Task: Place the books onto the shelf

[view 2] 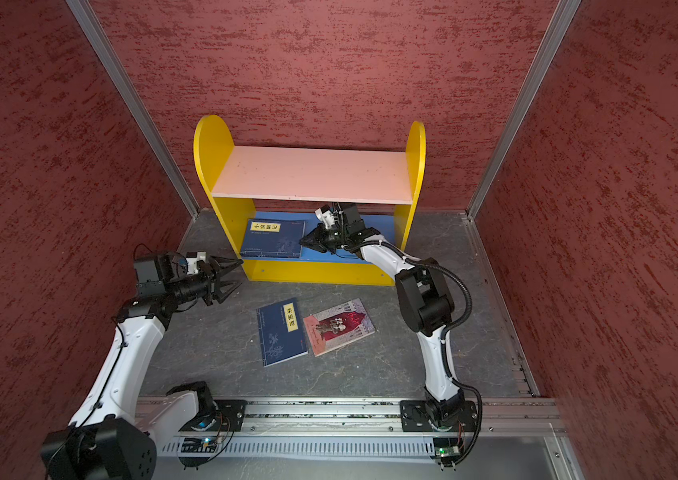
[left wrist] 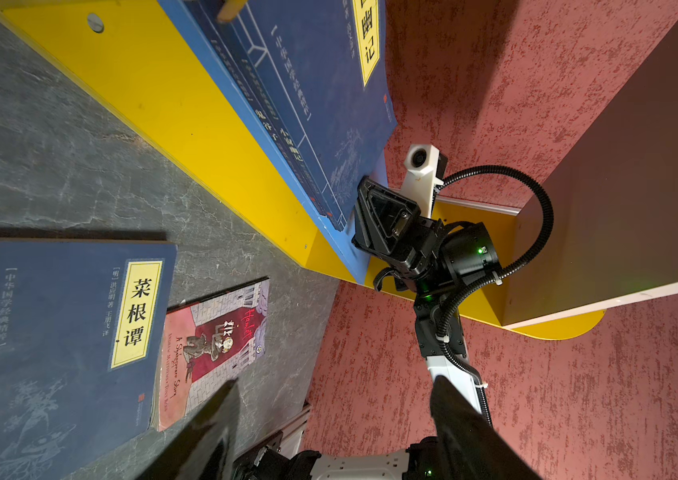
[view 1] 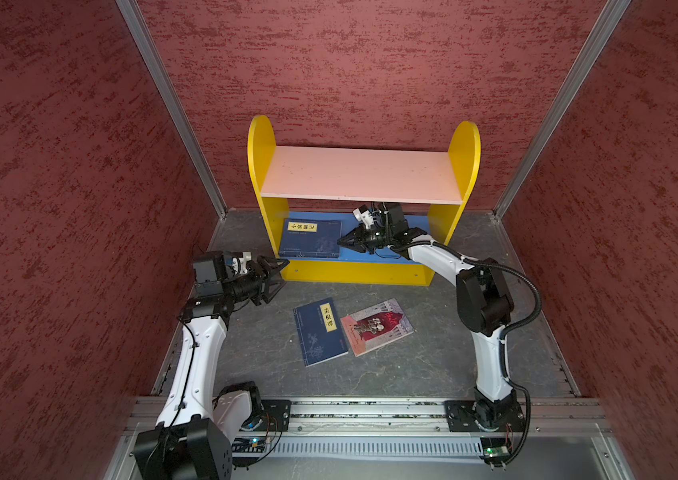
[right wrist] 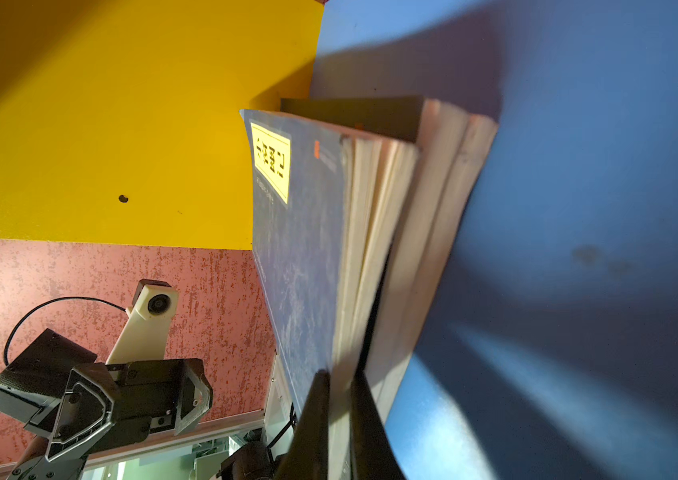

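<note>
Right gripper (view 1: 340, 242) reaches into the lower tier of the shelf (view 1: 354, 272) in both top views, closed on the edge of the top navy book (view 1: 312, 241) of a stack lying flat on the blue board (view 1: 370, 259). The left gripper (view 1: 286, 272) hangs open and empty beside the shelf's front corner. On the bench (view 1: 412, 365) a loose navy book (view 1: 320, 330) and a pink-and-red book (view 1: 377, 326) lie touching. The left wrist view shows both loose books beyond wide-set jaws. In the right wrist view, fingers (right wrist: 316, 415) pinch the top book's cover and some pages.

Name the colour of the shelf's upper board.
The upper board is pale pink; clearest in a top view.
</note>
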Controlling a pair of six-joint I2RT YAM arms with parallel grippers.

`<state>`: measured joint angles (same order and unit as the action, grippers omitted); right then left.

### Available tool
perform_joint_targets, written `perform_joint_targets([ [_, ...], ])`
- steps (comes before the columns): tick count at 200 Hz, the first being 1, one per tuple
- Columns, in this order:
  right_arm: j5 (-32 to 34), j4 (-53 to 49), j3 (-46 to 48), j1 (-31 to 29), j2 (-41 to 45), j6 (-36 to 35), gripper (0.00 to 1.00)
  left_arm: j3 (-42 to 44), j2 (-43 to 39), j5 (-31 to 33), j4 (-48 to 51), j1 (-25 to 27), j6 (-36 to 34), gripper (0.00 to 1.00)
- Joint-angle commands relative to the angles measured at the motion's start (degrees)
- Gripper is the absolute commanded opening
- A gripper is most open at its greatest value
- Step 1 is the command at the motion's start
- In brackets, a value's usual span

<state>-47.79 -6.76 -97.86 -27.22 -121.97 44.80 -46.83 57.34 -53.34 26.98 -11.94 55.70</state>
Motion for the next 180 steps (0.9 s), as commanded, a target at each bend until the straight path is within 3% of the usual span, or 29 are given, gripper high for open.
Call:
perform_joint_targets([
  [1, 2.4, 1.0, -0.7, -0.3, 0.0, 0.7, 0.07, 0.2, -0.3, -1.0, -0.3, -0.8, -0.5, 0.73],
  [35, 4.7, 1.9, 0.2, -0.3, 1.0, 1.8, 0.02, 0.4, -0.3, -1.0, -0.7, -1.2, -0.7, 0.73],
  [113, 4.7, 4.6, 0.9, -0.3, 1.4, 4.1, 0.02, 0.8, -0.3, -0.9, -1.0, -2.1, -1.8, 0.73],
  [180, 3.2, 0.2, -1.2, -0.4, 0.5, 0.6, 0.01, 1.0, -0.2, -1.2, -1.0, -2.3, -1.8, 0.73],
])
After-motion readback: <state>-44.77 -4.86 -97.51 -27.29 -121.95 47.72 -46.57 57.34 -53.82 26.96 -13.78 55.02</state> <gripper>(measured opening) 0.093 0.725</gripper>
